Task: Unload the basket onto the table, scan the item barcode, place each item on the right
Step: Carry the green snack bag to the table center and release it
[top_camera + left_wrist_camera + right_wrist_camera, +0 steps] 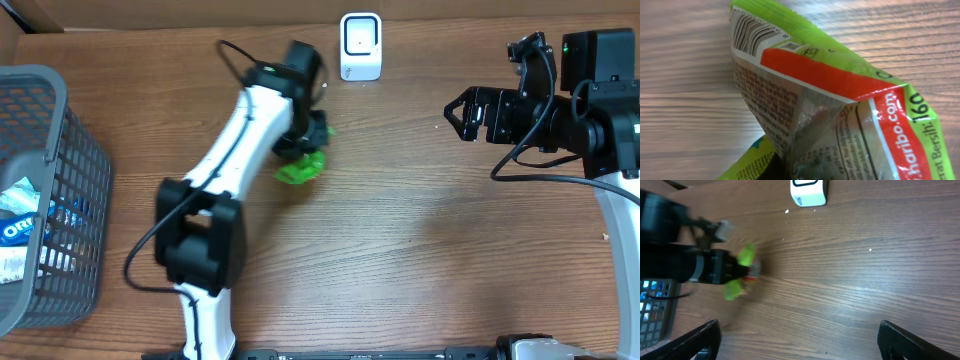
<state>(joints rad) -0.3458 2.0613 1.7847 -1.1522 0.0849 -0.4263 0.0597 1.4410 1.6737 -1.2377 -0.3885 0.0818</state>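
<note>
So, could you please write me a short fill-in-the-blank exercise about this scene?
1. The left gripper is shut on a bag that is mostly ___.
2. The right gripper has jaws that stand ___.
3. The basket sits on the robot's ___ side.
4. The scanner is coloured ___.
Missing words: green; open; left; white.

Crumpled green Haribo bag [830,100], barcode [752,32] showing, held near white scanner [360,45].
</note>
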